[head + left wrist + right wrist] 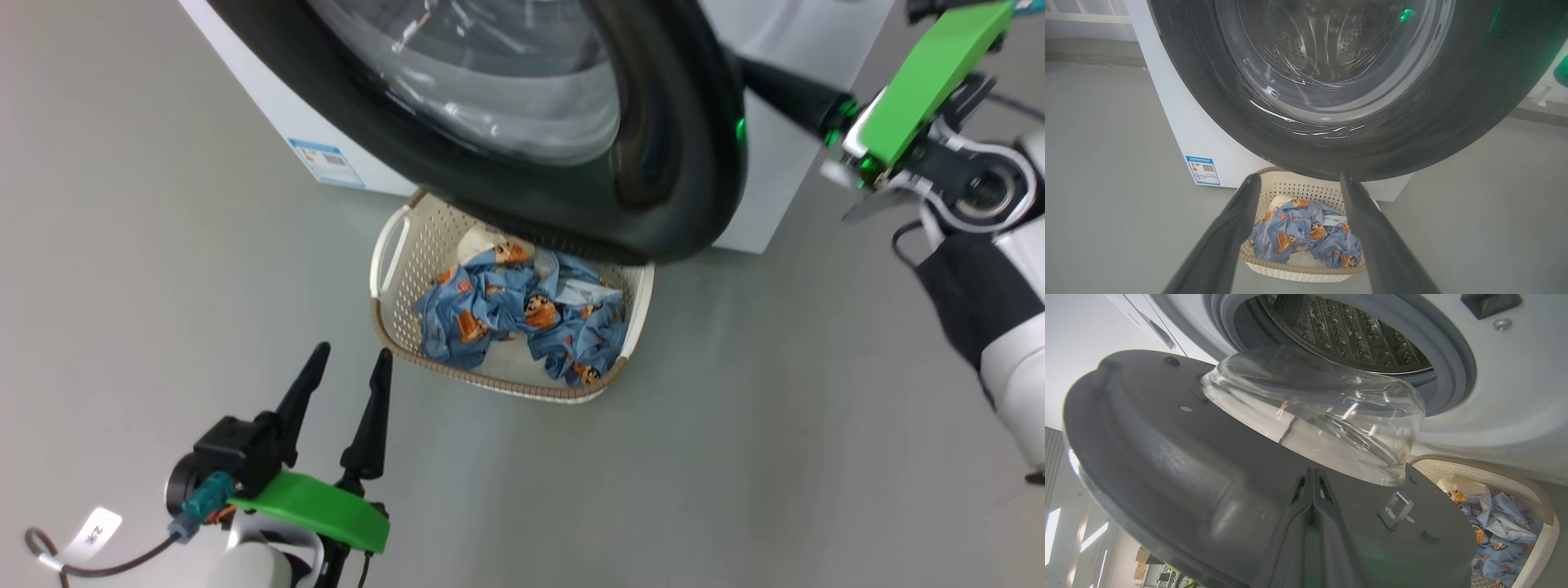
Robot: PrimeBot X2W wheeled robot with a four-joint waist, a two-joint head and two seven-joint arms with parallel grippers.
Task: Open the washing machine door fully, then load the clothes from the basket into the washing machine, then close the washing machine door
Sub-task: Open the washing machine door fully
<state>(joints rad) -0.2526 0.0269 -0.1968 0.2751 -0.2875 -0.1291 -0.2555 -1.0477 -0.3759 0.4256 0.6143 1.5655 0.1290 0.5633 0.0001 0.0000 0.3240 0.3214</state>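
**Washing machine door (678, 155) only part-way open, pusher arm tucked in behind it**

So the washing machine door stood swung out from the washing machine (1182, 122) but nowhere near fully open. Its black rim hung right over the far end of the basket (424, 245). The basket sat on the floor (775, 408) just in front of the machine. The clothes (514, 314) were bunched up inside it, blue printed stuff with a bit of cream cloth at the far side.

The right gripper (1312, 486) had its two fingers pressed together into one spike, holding nothing. They lay along the inner face of the door, just on the near side of the glass bowl (1310, 412) and left of the latch hook (1396, 508). Whether the tips were actually touching the plastic was hard to call, though it looked like it. Beyond the door, the drum (1355, 335) showed no laundry in the part that could be seen.

The left gripper (353, 353) hung low on the near left, fingers spread wide and empty, aimed at the basket but well apart from it.

Best guess is that the step in hand was the door opening, and it was maybe halfway done. To do it well, the right arm needed to push on the dark plastic ring, not the glass, and stay off the latch hook so nothing snagged. The push should follow the door's swing rather than run straight, or the closed tips would probably skate off that smooth face. The left arm was better off waiting, since the rim covered part of the basket and grabbing clothes under it looked like asking for a bump.
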